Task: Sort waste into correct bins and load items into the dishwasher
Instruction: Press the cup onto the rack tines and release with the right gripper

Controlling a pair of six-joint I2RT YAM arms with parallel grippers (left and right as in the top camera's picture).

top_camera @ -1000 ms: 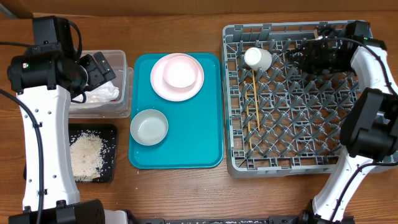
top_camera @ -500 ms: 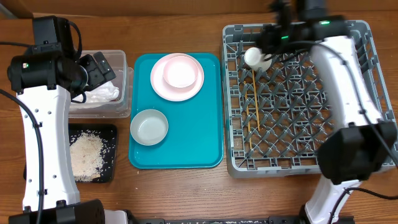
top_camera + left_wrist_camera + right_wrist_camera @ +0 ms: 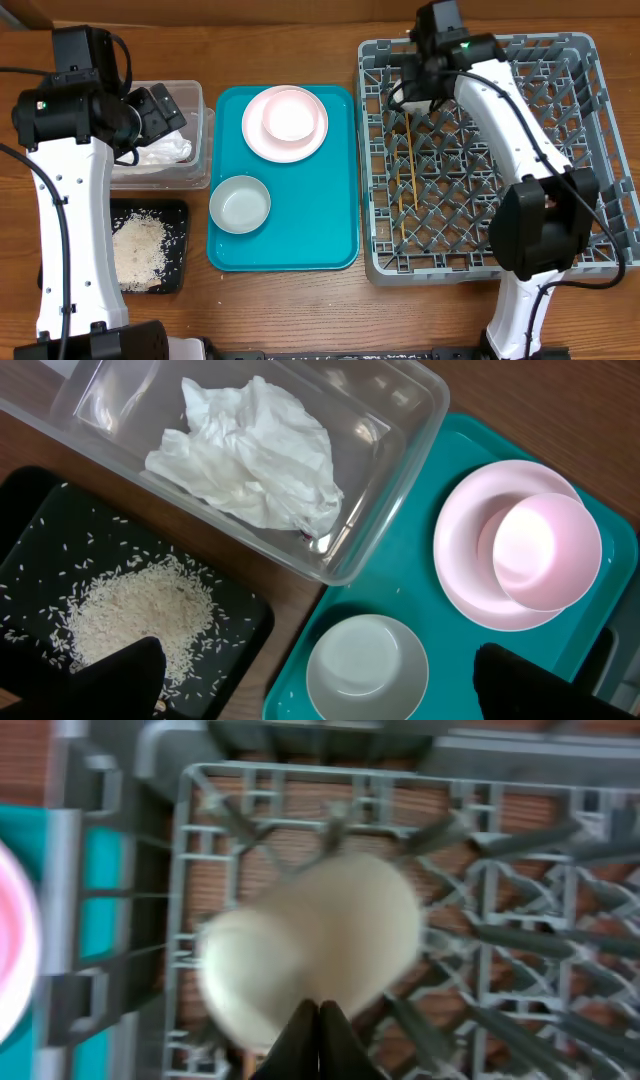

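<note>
My right gripper (image 3: 318, 1012) is shut, its fingertips pressed together with nothing between them, just above the blurred cream cup (image 3: 310, 955). The cup lies in the back left corner of the grey dishwasher rack (image 3: 570, 150); in the overhead view my right gripper (image 3: 415, 88) hides it. Wooden chopsticks (image 3: 408, 165) lie on the rack floor. My left gripper (image 3: 330, 680) hangs open and empty above the clear tub. The pink plate (image 3: 285, 123) carries a smaller pink dish (image 3: 545, 550). The napkin (image 3: 250, 455) lies in the clear tub (image 3: 420, 400). Rice (image 3: 140, 605) is on the black tray (image 3: 40, 500).
The teal serving tray (image 3: 300, 240) holds the plate and bowl between the bins and the rack. Upright pegs cover the rack floor. The left arm's white column stands along the table's left side, the right arm's along the rack's front right.
My right arm has swung from the rack's back right corner across to its back left, over the cup, and its jaws have closed. The left arm has not moved.
</note>
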